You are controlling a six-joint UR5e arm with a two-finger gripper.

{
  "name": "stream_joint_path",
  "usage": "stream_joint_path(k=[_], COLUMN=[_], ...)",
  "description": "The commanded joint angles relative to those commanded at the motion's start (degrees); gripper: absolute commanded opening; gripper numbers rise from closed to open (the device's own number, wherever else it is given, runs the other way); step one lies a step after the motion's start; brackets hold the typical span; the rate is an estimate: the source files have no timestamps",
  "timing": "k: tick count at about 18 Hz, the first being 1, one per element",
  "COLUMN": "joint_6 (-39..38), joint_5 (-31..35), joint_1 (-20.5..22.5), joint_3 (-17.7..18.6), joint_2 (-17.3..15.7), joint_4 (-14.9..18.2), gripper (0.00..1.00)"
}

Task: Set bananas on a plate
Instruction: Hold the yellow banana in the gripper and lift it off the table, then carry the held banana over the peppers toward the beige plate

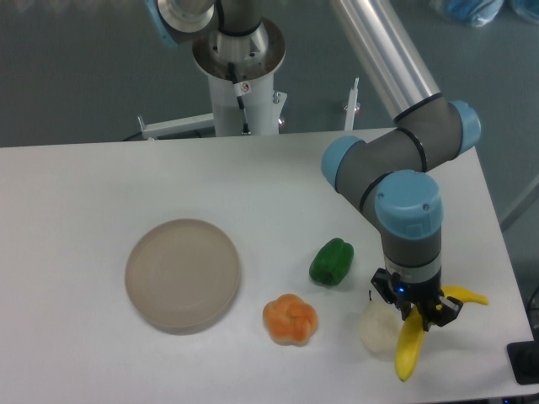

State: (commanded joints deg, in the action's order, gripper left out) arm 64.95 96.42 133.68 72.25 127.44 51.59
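Beige and bare, the round shallow plate (183, 274) sat mid-tabletop; near the right front corner the gripper (417, 315) touched the long yellow plastic banana (410, 347), carrying undone.

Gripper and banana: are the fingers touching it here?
Touching. The camera view shows the gripper directly over the banana, its dark fingers overlapping the middle of the banana with no gap. Whether they are clamped is unclear.

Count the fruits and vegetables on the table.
3, leaving aside the banana at the claw, which may or may not be held: pale pear below it, orange pepper nearer the plate, green pepper behind. None seems hidden.
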Motion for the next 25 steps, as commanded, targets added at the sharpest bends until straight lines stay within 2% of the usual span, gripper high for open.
stream_joint_path(k=[8,11,15,20,22,25], joint_6=[-0.26,-2.54,-10.61,-24.41,-29.16,-35.85], joint_5=[0.09,0.0,-0.44,-2.37,-2.37,-2.46], joint_1=[-0.35,-1.75,-5.26,-10.27,-11.86,-15.02], joint_3=[0.7,1.05,3.07,3.6,5.96,12.81], joint_2=[-1.14,-1.76,-3.16,-4.22,-6.05,-11.58], joint_4=[0.0,0.09,0.62,0.7,0.79,2.1], gripper=[0.29,0.29,0.29,0.29,0.29,0.29])
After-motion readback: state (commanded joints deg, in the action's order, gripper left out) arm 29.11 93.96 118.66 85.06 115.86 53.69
